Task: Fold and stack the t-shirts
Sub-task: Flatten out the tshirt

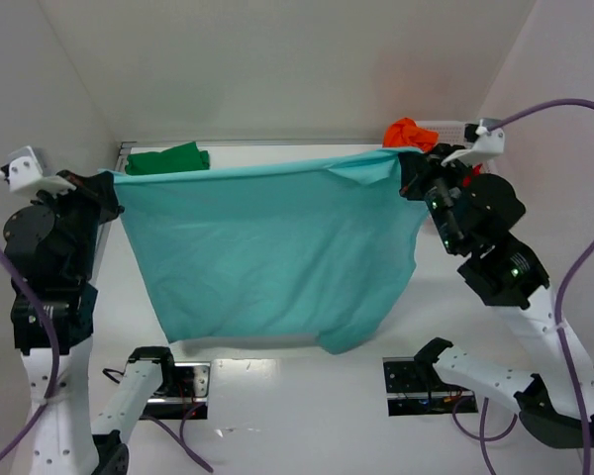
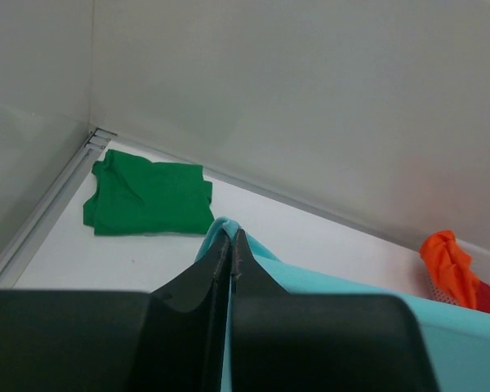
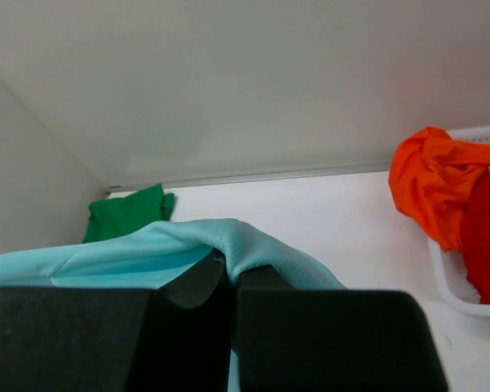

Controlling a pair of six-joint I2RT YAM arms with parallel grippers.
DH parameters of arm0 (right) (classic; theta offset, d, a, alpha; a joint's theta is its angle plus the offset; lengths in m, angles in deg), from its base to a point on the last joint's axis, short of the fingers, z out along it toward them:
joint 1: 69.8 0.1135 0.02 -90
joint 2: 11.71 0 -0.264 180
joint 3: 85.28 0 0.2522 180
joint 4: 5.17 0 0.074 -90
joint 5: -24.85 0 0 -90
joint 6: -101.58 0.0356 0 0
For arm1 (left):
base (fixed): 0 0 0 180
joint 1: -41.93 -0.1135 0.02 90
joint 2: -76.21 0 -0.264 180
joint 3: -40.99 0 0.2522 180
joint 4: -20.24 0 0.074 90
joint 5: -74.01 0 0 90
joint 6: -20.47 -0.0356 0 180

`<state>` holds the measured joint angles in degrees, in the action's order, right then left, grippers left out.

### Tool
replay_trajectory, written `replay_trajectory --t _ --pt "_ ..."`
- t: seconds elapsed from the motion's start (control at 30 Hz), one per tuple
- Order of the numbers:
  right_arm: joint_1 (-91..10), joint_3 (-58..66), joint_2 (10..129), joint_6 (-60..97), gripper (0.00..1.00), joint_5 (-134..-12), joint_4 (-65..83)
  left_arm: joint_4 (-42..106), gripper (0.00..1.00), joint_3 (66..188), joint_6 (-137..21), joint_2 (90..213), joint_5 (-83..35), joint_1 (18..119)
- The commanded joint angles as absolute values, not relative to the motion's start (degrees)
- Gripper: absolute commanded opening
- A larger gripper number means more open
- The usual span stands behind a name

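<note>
- White walls (image 1: 277, 69) close in the bench (image 1: 297, 381) at the back and on both sides.
- My left gripper (image 2: 230, 237) is pressed together on one top corner of the teal shirt (image 1: 267, 247), held up over the bench's left side.
- My right gripper (image 3: 229, 265) is clamped on the opposite top corner. A fold of the cloth drapes over its fingers.
- The teal shirt hangs between the two grippers as a wide sheet with its top edge pulled nearly straight. The bottom edge sags lowest toward the right.
- From above, I cannot quite tell whether that bottom edge touches the bench or hangs just clear of it.
- The green shirt (image 2: 149, 198) lies folded flat on the bench in the far left corner, behind the teal shirt and apart from it.
- The orange shirt (image 3: 433, 192) is bunched over the rim of the basket (image 3: 465, 298) in the far right corner.
- The red shirt (image 3: 486, 237) sits in the basket, touching the orange one.
</note>
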<state>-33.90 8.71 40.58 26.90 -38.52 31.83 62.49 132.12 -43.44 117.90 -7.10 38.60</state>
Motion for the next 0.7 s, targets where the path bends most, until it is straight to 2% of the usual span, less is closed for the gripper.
replay_trajectory --t 0.0,0.4,0.53,0.67 --pt "-36.2 10.3 43.6 22.7 0.0 -33.6 21.6 53.8 0.0 133.8 -47.2 122.0 -5.1 38.4" --pt "-39.0 21.5 57.4 16.3 0.0 -30.5 12.2 50.1 0.0 146.4 -50.1 138.2 -7.8 38.4" --pt "-39.0 26.0 58.4 15.5 0.0 -32.1 12.9 50.8 0.0 150.3 -50.1 139.3 -8.3 38.4" --pt "-39.0 25.7 52.8 17.8 0.0 -34.5 15.3 53.6 0.0 149.0 -49.4 134.6 -8.9 38.4"
